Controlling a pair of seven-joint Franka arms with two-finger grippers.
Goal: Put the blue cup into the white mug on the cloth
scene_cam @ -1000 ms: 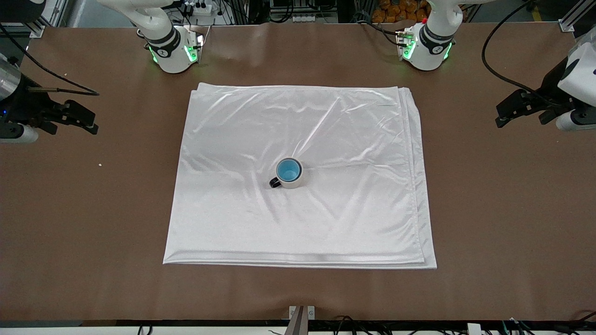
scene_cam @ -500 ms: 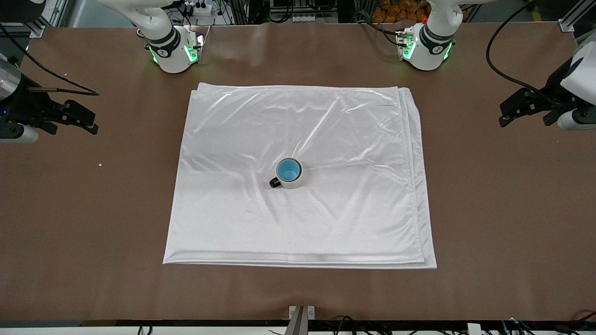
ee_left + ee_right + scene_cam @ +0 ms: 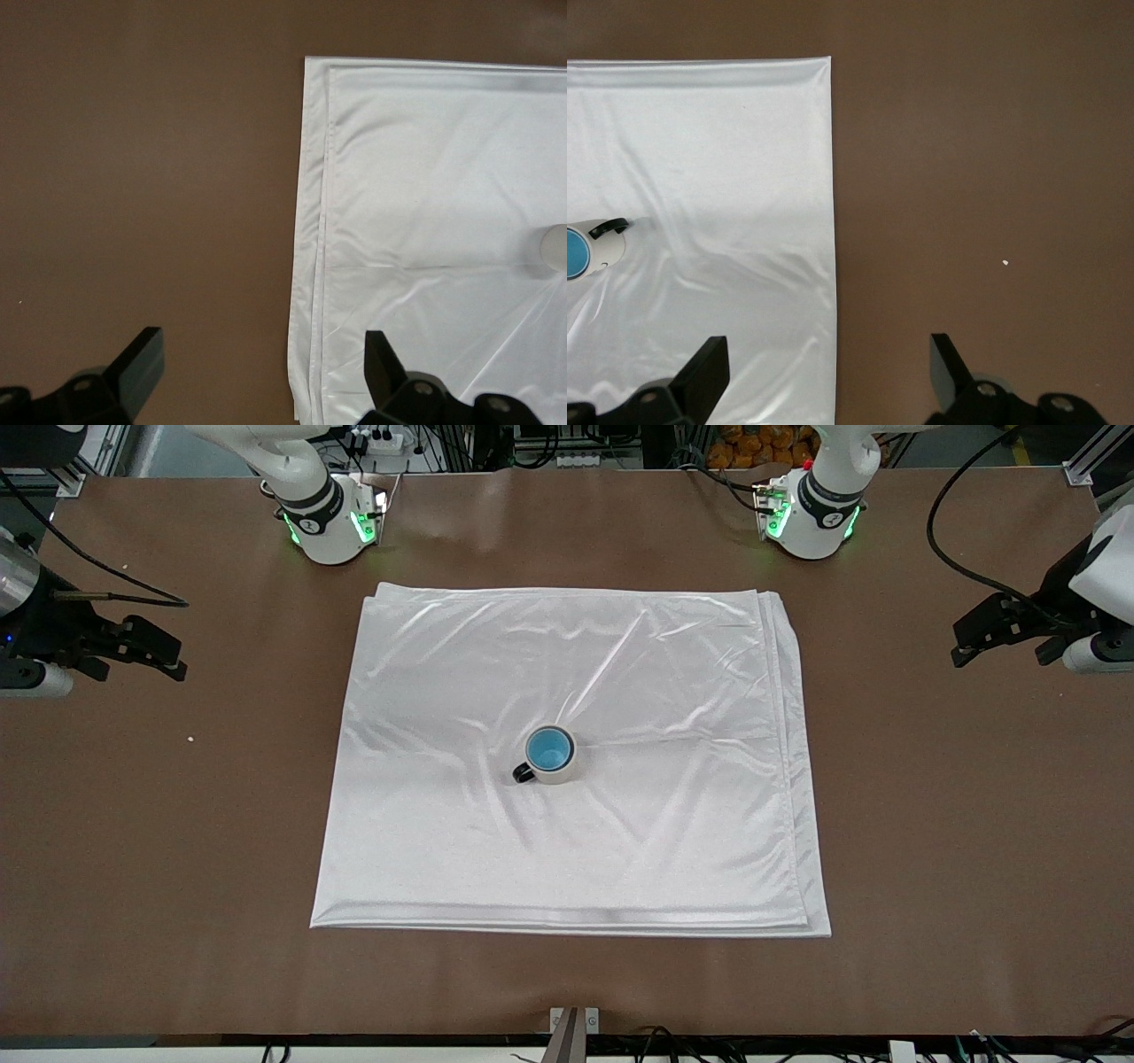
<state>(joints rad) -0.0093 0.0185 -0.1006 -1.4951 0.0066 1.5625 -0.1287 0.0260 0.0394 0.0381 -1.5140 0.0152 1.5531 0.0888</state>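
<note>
The blue cup [image 3: 549, 749] sits inside the white mug [image 3: 558, 776], which stands upright near the middle of the white cloth [image 3: 620, 664], its black handle toward the right arm's end. My left gripper [image 3: 960, 648] is open and empty over bare table off the cloth's edge at the left arm's end. My right gripper [image 3: 177, 659] is open and empty over bare table at the right arm's end. The left wrist view shows the open left gripper [image 3: 261, 354], the cloth [image 3: 425, 221] and a sliver of the mug [image 3: 557, 248]. The right wrist view shows the open right gripper [image 3: 828, 359], the cloth [image 3: 700, 177], the mug [image 3: 604, 251] and the cup [image 3: 573, 253].
The brown table [image 3: 930, 824] surrounds the cloth on all sides. The two arm bases [image 3: 330, 522] [image 3: 811, 514] stand farther from the front camera than the cloth. A small white speck [image 3: 190, 738] lies on the table near the right arm's end.
My left gripper has drifted slightly away from the cloth toward the left arm's end. The right gripper, cup, mug and cloth have not moved.
</note>
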